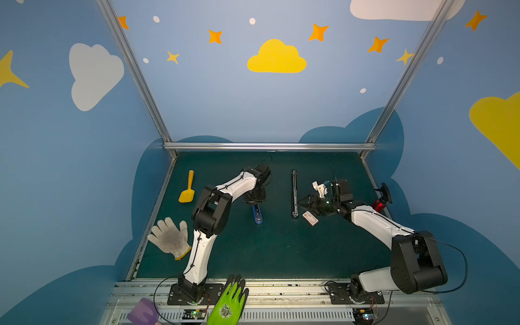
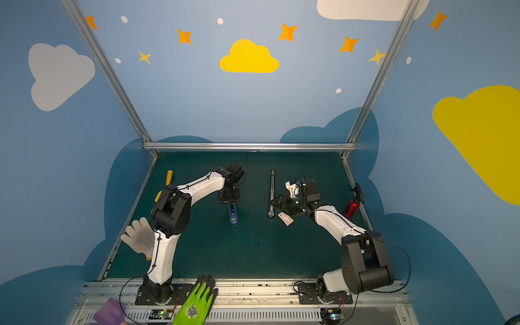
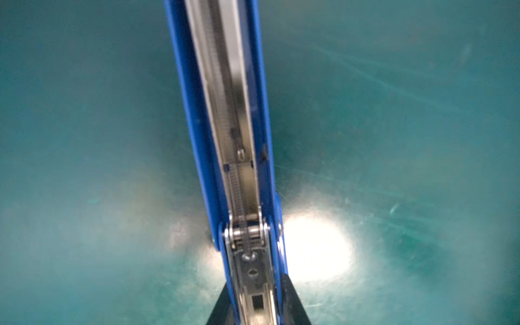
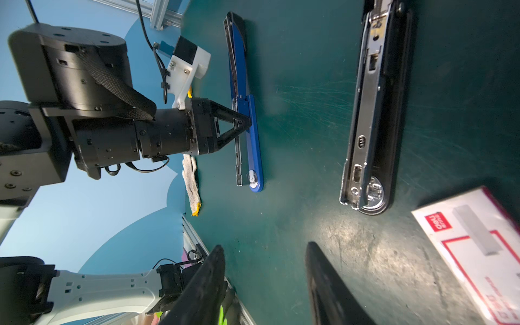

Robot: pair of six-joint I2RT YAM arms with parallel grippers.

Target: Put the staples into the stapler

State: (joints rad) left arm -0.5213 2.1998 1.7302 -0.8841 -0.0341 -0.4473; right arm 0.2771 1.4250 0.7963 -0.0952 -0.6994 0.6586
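Left claw (image 4: 247, 122) tips hidden under its own wrist in both top views, with the far half of the blue stapler (image 1: 257, 216). Left wrist view: stapler blurred, cropped at both ends. Right wrist view: staple box (image 4: 475, 253) cut by the edge, small print unreadable; black stapler (image 4: 374, 112) cropped too.

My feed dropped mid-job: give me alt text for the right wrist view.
The left gripper grips the opened blue stapler near its hinge, on the green mat. An opened black stapler lies apart beside it, and a white, red-labelled staple box sits nearer the camera. The right gripper is open and empty.
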